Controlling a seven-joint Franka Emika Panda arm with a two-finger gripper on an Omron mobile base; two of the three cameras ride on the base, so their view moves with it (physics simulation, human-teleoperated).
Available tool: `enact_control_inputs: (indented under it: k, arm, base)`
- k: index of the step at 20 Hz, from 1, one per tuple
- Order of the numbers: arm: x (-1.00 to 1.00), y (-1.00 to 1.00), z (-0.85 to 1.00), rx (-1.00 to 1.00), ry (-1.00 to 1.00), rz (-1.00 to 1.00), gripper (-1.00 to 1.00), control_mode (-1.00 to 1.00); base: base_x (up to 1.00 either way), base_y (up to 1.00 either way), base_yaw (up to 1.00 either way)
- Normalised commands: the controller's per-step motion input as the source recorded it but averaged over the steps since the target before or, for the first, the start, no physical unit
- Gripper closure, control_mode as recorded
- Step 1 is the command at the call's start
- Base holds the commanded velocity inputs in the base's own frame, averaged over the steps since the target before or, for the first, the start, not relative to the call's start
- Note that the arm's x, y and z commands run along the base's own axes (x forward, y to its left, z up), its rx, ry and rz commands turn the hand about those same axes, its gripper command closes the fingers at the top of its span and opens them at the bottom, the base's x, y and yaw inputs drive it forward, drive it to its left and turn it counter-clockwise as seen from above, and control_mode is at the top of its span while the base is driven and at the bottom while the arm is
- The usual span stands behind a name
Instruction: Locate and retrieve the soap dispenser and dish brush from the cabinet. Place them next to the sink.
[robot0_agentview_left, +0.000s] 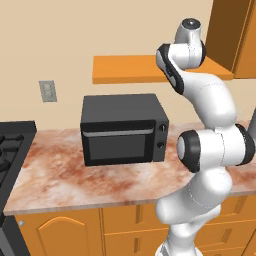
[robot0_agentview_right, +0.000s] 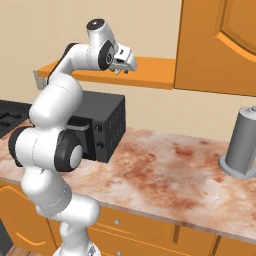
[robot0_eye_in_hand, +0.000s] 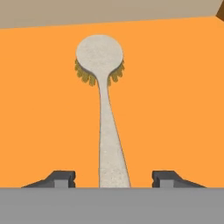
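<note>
Hand view: gripper (robot0_eye_in_hand: 112, 178) fingers spread either side of dish brush (robot0_eye_in_hand: 107, 127) handle, apart; cabinet (robot0_eye_in_hand: 175, 109) shelf beneath.

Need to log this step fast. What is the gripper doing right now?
Gripper: open, jaws on either side of the dish brush handle on the cabinet shelf, not touching it.

Bare orange wood lies on both sides of the pale-handled, yellow-bristled dish brush (robot0_eye_in_hand: 105, 109) on the flat orange wooden shelf (robot0_agentview_left: 130, 69), leaving open room for the gripper (robot0_eye_in_hand: 112, 178) with a fingertip either side of the handle; below, a black boxy microwave (robot0_agentview_left: 124, 129) and a tall grey cylinder (robot0_agentview_right: 243, 142) stand on the marbled bench (robot0_agentview_right: 165, 170), well apart
</note>
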Motion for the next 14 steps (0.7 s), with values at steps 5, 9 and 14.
enact_control_inputs:
  k: [5, 9, 14]
  arm:
    - [-0.04, 0.01, -0.04, 0.01, 0.00, -0.02, 1.00, -1.00]
    - [-0.41, 0.10, 0.03, 0.05, -0.01, -0.04, 1.00, -1.00]
    - [-0.86, 0.05, 0.09, 0.04, -0.06, -0.03, 1.00, -1.00]
  base:
    - [0.00, 0.00, 0.00]
    - [0.00, 0.00, 0.00]
    - [0.00, 0.00, 0.00]
